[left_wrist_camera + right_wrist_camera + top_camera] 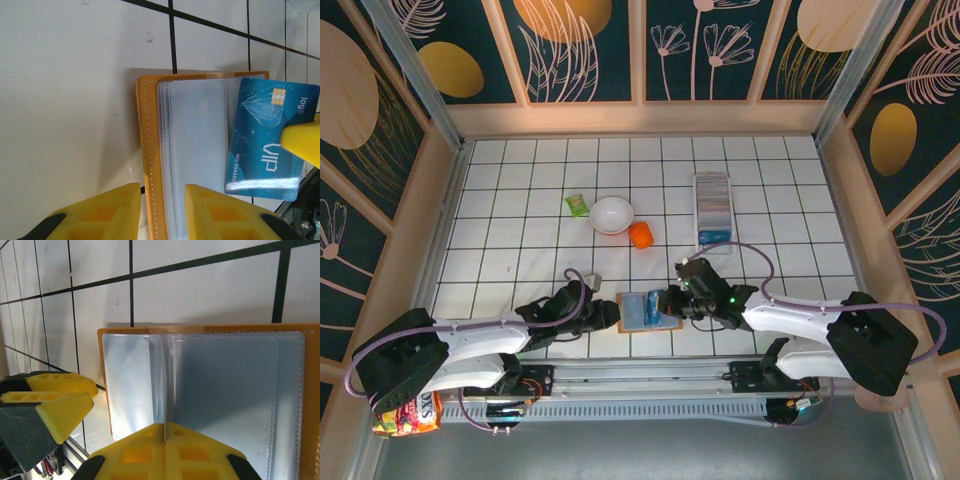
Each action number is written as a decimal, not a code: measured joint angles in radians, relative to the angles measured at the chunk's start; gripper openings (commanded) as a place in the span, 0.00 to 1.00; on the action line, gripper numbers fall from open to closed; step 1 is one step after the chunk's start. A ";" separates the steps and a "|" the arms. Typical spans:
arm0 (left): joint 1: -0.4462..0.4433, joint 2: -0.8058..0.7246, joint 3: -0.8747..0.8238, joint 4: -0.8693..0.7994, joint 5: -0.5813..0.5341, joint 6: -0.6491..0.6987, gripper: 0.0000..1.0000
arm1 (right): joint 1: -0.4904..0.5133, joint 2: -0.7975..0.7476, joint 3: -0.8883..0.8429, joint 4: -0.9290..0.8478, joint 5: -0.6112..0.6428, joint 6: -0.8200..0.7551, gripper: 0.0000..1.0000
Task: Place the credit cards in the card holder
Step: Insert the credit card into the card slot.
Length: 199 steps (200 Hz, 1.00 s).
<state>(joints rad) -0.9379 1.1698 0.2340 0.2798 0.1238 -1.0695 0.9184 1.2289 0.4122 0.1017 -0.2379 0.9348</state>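
The right pincer [165,434] was closed on a credit card [265,145], a blue one marked VIP with a chip near one corner, clamped by one edge. It held the card over the clear sleeves of an open tan-orange wallet [147,150]. Whether the card touched the sleeves could not be told. From the right wrist the card showed edge-on, a thin line rising from between the shut yellow fingers. The wallet lay flat on the white tiled surface [520,200], close to the near edge and between the two arms. The left pincer [162,192] was at the wallet's other side, its jaws a little apart over the stitched orange border. Whether they nipped that border could not be told. A box of cards lay well apart from the wallet, toward the far right of the surface. A white bowl [611,214], a green packet [577,204] and a small orange object [640,235] sat near the middle.
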 measured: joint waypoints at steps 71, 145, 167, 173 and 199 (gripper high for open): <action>-0.007 0.010 0.000 0.008 0.000 0.000 0.26 | 0.000 -0.015 -0.002 -0.012 0.005 -0.001 0.00; -0.013 0.017 0.000 0.009 0.000 -0.001 0.25 | 0.000 -0.037 -0.015 -0.024 0.005 0.000 0.00; -0.014 0.023 0.000 0.012 0.000 -0.001 0.25 | 0.000 -0.037 -0.018 -0.021 0.004 0.000 0.00; -0.014 0.025 0.000 0.014 0.000 -0.001 0.25 | 0.000 -0.037 -0.019 -0.019 0.003 0.001 0.00; -0.018 0.036 0.000 0.018 0.000 -0.001 0.24 | 0.000 -0.034 -0.030 0.008 -0.002 0.016 0.00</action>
<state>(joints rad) -0.9562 1.2057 0.2337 0.2981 0.1238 -1.0702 0.9184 1.1950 0.3824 0.1097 -0.2401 0.9504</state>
